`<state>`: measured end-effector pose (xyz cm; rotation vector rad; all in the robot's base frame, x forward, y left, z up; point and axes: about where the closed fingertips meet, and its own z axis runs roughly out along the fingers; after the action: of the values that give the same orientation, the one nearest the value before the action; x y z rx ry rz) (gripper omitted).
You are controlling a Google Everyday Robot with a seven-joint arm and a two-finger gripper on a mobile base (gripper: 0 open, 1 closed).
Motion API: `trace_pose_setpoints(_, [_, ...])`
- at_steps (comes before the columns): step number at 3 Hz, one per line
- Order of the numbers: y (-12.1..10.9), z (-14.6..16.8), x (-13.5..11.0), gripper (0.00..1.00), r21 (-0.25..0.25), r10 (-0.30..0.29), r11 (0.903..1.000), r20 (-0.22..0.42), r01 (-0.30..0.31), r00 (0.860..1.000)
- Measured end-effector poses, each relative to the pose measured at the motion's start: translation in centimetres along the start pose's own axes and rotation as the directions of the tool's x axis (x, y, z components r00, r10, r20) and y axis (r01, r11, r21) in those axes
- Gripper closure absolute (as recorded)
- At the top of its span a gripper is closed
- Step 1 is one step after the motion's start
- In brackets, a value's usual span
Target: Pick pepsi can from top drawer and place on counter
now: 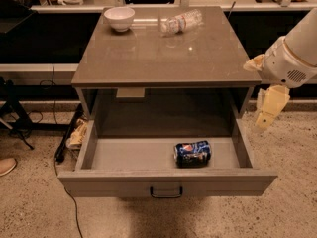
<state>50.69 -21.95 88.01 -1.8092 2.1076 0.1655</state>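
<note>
The pepsi can (192,152) lies on its side in the open top drawer (124,155), right of the middle and near the front panel with its dark handle (166,192). The counter (163,53) is the glossy grey-brown top of the cabinet above it. My gripper (261,87) hangs from the white arm at the right, beside the counter's right front corner and above the drawer's right wall. Its cream fingers (270,107) are spread apart and hold nothing. It is up and to the right of the can, not touching it.
A white bowl (119,18) and a clear plastic water bottle (181,22) lying on its side sit at the back of the counter. A pale ledge (148,6) runs behind. Cables (64,148) and a shoe (6,166) lie on the speckled floor at the left.
</note>
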Motion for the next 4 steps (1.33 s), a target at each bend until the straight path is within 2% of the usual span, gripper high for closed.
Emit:
trace_pose_setpoints(1, [-0.4,1.6,-0.1,0.00,0.005,-0.034,0.9994,0.011,0.034,0.999])
trace_pose_setpoints(2, [-1.2,5.6,0.0,0.00,-0.029,-0.072,0.9968,0.066,0.074,0.995])
trace_pose_setpoints(3, [-2.0,10.6,-0.5,0.00,-0.089,-0.101,0.9897,0.116,0.112,0.988])
trace_pose_setpoints(4, [-2.0,14.9,-0.8,0.00,-0.144,-0.102,0.9822,0.129,0.121,0.986])
